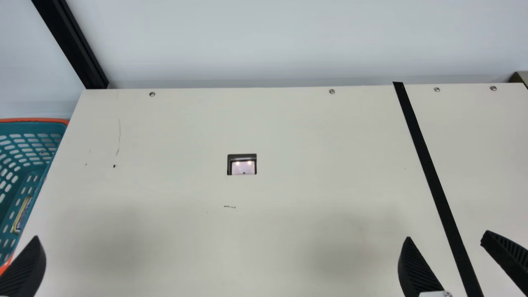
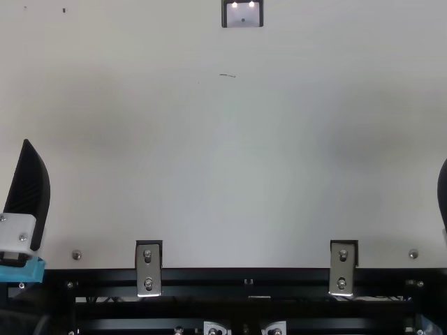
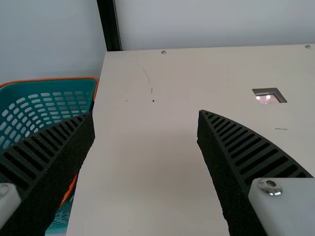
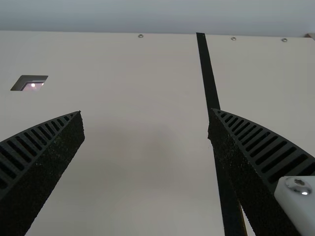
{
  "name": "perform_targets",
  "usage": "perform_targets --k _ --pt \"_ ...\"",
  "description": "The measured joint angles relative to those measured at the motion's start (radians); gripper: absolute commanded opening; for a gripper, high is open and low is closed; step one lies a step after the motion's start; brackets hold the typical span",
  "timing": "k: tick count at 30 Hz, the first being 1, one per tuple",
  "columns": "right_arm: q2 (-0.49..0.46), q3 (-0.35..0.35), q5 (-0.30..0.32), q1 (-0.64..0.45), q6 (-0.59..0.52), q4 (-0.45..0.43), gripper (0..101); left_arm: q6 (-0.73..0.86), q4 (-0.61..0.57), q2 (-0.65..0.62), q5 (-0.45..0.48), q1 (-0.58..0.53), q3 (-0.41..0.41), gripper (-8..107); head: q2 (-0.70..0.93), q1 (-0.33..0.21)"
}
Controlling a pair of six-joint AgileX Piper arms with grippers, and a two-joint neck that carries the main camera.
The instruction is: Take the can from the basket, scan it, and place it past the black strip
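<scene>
left end effector (image 2: 29,188): spread wide, basket (image 1: 41,120) side | right end effector (image 1: 447,234): spread too, near the black strip (image 1: 433,177) | can (image 1: 21,215): in the basket I think, kinda hidden tbh | scanner window (image 1: 242,166): set into the tabletop (image 1: 288,136), between basket and strip

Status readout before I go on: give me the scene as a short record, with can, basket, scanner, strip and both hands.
can: in the basket, by its table-side wall
basket: teal, orange-rimmed, at the table's left edge
scanner window: set in the table, uncovered
black strip: right of the scanner window
left hand: open, holding nothing
right hand: open, holding nothing
task stage: can not yet taken out
</scene>
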Motion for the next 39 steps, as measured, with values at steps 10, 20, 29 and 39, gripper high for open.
perform_targets --k 10,20,29,39 --pt "0.0 0.0 0.0 0.0 0.0 0.0 101 0.0 0.0 0.0 0.0 0.0 0.0 90 0.0 0.0" --pt "0.0 0.0 0.0 0.0 0.0 0.0 101 0.0 0.0 0.0 0.0 0.0 0.0 90 0.0 0.0" --pt "0.0 0.0 0.0 0.0 0.0 0.0 101 0.0 0.0 0.0 0.0 0.0 0.0 90 0.102 0.0" --pt "0.0 0.0 0.0 0.0 0.0 0.0 101 0.0 0.0 0.0 0.0 0.0 0.0 90 0.312 0.0"
